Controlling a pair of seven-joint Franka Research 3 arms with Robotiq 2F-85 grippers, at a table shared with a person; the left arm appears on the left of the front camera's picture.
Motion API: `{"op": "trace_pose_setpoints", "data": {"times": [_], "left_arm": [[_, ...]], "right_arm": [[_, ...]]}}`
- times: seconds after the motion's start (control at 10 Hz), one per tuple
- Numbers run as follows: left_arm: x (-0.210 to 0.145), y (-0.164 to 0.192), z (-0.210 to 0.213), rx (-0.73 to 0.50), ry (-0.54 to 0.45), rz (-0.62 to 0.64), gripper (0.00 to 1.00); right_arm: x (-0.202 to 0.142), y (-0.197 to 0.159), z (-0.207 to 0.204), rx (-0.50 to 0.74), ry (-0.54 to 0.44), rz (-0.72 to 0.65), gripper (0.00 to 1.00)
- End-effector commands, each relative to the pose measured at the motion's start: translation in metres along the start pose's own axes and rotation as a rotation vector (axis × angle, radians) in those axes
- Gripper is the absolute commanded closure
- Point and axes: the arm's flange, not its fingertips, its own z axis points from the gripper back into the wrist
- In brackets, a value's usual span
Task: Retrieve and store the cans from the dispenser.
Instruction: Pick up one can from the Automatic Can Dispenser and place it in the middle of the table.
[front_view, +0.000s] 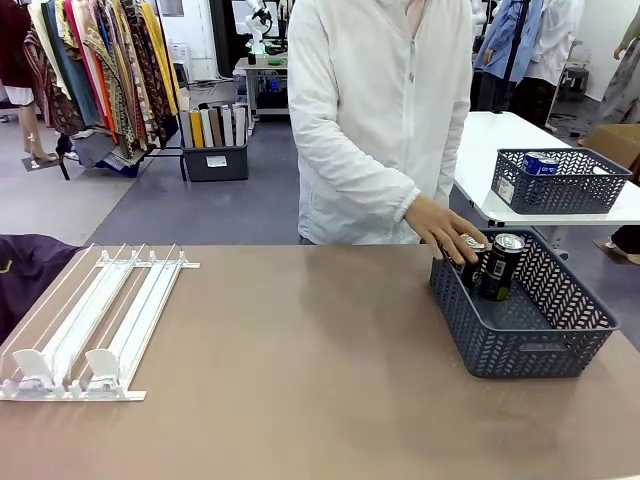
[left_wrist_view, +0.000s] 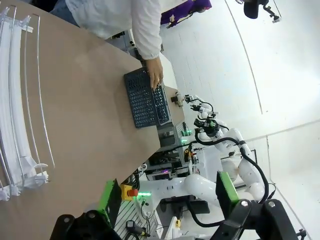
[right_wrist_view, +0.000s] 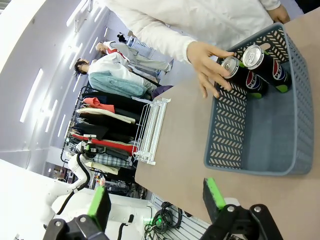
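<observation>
You see a person standing at the far side of the table (front_view: 300, 360), with one hand (front_view: 447, 232) reaching down into the dark grey mesh basket (front_view: 530, 345) at the table's right. That hand rests on one of two black cans (front_view: 500, 268) standing upright, side by side, in the basket's far corner; the second can sits just right of the fingers, in plain sight in the front view. In the right wrist view you can make out both silver tops and the Pepsi logo on the cans (right_wrist_view: 252, 70), with the person's fingers spread over the nearer one.

The dispenser (front_view: 95, 325) lies flat at the table's left, well apart from the basket, its white rails running away from you and its two pusher blocks (front_view: 65, 368) at the near end. Its lanes hold no cans.

Your left claw (left_wrist_view: 167, 197) hangs above the table's near edge with its green pads set wide and nothing between them. Your right claw (right_wrist_view: 155, 197) is likewise spread wide and holds nothing, hovering off the near side of the basket.

On a white table behind the person, a second basket (front_view: 558, 182) holds blue cans.
</observation>
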Motion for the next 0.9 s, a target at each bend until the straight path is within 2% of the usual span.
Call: {"op": "trace_pose_setpoints", "data": {"times": [0.0,0.8], "left_arm": [[0.0002,-0.0022,-0.0016,-0.023,-0.012,-0.004,0.0],[0.0002,-0.0022,-0.0016,-0.023,-0.012,-0.004,0.0]], "right_arm": [[0.0034,0.0017,-0.0015,0.023,-0.021,0.022,0.0],[0.0034,0.0017,-0.0015,0.023,-0.021,0.022,0.0]]}}
